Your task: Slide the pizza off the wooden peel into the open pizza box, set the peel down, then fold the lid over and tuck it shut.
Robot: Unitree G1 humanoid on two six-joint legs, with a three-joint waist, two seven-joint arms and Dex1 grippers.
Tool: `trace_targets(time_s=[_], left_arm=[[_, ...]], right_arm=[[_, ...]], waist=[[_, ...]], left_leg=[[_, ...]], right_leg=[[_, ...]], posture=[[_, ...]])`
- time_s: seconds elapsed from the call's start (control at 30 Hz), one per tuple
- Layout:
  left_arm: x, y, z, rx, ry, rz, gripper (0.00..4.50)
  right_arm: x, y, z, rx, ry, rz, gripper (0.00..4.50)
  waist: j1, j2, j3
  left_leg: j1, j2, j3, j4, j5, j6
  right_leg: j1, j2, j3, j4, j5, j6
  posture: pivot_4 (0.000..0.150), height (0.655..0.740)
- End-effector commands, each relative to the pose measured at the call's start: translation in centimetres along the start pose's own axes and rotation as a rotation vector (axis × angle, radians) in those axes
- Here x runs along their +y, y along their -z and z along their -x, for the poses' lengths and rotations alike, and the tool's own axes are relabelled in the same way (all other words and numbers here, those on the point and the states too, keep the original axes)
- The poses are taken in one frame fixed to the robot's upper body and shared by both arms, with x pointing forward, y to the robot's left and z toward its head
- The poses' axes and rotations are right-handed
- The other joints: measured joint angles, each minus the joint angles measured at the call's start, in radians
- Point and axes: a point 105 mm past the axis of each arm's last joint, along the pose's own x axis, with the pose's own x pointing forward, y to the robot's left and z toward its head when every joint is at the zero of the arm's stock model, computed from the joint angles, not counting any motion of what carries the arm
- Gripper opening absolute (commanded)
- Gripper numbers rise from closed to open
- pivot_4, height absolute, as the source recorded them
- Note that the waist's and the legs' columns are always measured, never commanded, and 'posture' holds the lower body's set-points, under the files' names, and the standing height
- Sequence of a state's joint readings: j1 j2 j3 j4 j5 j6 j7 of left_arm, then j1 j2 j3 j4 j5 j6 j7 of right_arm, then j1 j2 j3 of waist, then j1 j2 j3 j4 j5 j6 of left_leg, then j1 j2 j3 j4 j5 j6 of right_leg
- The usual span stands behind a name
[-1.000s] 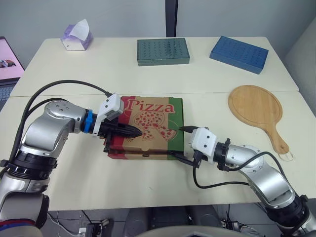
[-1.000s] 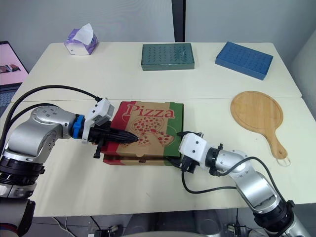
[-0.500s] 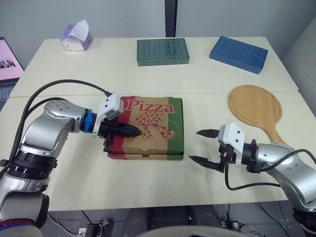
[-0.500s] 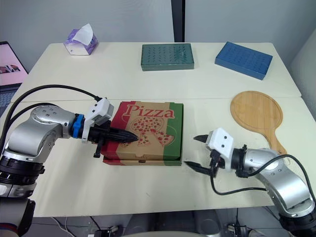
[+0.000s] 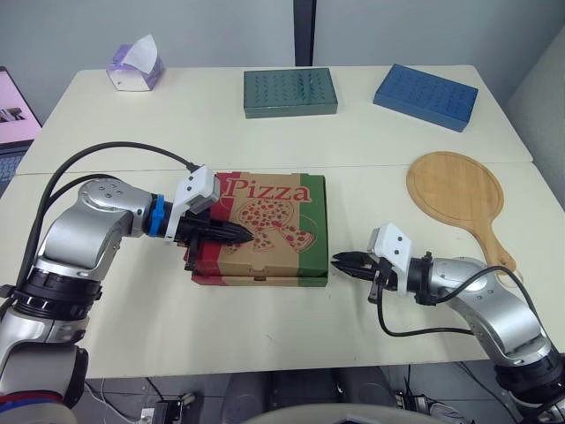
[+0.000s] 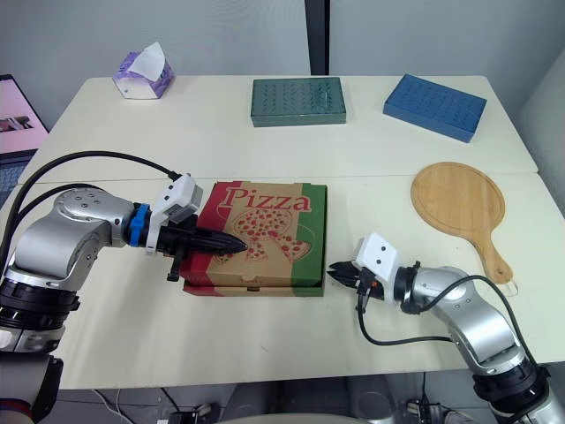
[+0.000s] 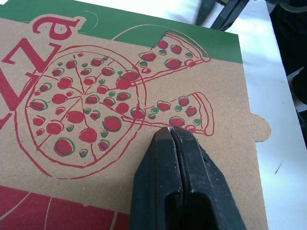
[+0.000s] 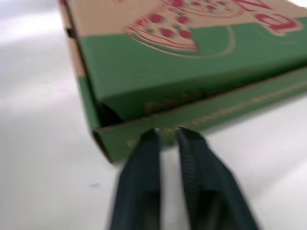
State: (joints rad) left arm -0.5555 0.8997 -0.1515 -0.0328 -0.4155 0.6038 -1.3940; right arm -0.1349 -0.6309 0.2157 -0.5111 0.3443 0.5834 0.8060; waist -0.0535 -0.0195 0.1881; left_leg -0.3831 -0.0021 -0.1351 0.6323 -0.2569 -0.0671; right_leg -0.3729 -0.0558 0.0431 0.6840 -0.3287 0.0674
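The pizza box (image 5: pixel 274 225) lies closed in the middle of the table, its printed lid (image 7: pixel 96 86) down flat. My left gripper (image 5: pixel 251 236) is shut, and its tips (image 7: pixel 171 130) press on the lid near the drawn slices. My right gripper (image 5: pixel 339 261) is shut with nothing in it and points at the box's green right side wall (image 8: pixel 201 100), just short of the lower front corner. The wooden peel (image 5: pixel 457 196) lies bare on the table to the right, handle toward me.
A green flat box (image 5: pixel 290 91) and a blue flat box (image 5: pixel 425 95) lie at the far side of the table. A tissue box (image 5: pixel 135 66) stands at the far left. A laptop screen (image 5: pixel 12 106) shows at the left edge.
My right gripper pulled back from the box's front right corner, swung out to the right, then shut and came back toward the box's right side. The left gripper stayed on the lid.
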Motion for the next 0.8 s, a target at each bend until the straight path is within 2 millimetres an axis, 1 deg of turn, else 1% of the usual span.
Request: trace_targets(time_s=[0.03, 0.33, 0.53, 0.67, 0.8], left_arm=[[0.4, -0.3, 0.6, 0.011, -0.032, -0.018, 0.00], [0.2, -0.2, 0.3, 0.007, -0.025, -0.015, 0.00], [0.1, -0.2, 0.3, 0.006, -0.024, -0.012, 0.00], [0.1, -0.2, 0.3, 0.005, -0.024, -0.013, 0.00], [0.2, -0.2, 0.3, 0.002, -0.029, -0.013, 0.00]], right_arm=[[0.9, -1.6, -0.2, -0.062, -0.048, 0.004, 0.02], [0.5, -2.5, -0.9, -0.129, -0.043, -0.014, 0.02], [0.4, -2.0, -1.0, -0.094, -0.032, 0.008, 0.02], [0.1, -1.5, -0.5, -0.060, -0.016, 0.021, 0.02], [-0.4, -0.5, 1.1, 0.018, -0.002, 0.066, 0.02]], waist=[[0.000, 0.000, 0.000], [-0.004, 0.000, 0.000], [-0.003, 0.000, 0.000], [-0.002, 0.000, 0.000], [-0.001, 0.000, 0.000]], left_leg=[[0.000, 0.000, 0.000, 0.000, 0.000, 0.000], [0.000, 0.000, 0.000, 0.000, 0.000, 0.000], [0.000, 0.000, 0.000, 0.000, 0.000, 0.000], [0.000, 0.000, 0.000, 0.000, 0.000, 0.000], [0.000, 0.000, 0.000, 0.000, 0.000, 0.000]], right_leg=[[0.000, 0.000, 0.000, 0.000, 0.000, 0.000], [-0.001, 0.000, 0.000, 0.001, 0.000, 0.000], [0.000, 0.000, 0.000, 0.001, 0.000, 0.000], [0.000, 0.000, 0.000, 0.001, 0.000, 0.000], [0.000, 0.000, 0.000, 0.001, 0.000, 0.000]], posture=[[0.150, 0.7400], [0.150, 0.7400], [0.150, 0.7400], [0.150, 0.7400], [0.150, 0.7400]])
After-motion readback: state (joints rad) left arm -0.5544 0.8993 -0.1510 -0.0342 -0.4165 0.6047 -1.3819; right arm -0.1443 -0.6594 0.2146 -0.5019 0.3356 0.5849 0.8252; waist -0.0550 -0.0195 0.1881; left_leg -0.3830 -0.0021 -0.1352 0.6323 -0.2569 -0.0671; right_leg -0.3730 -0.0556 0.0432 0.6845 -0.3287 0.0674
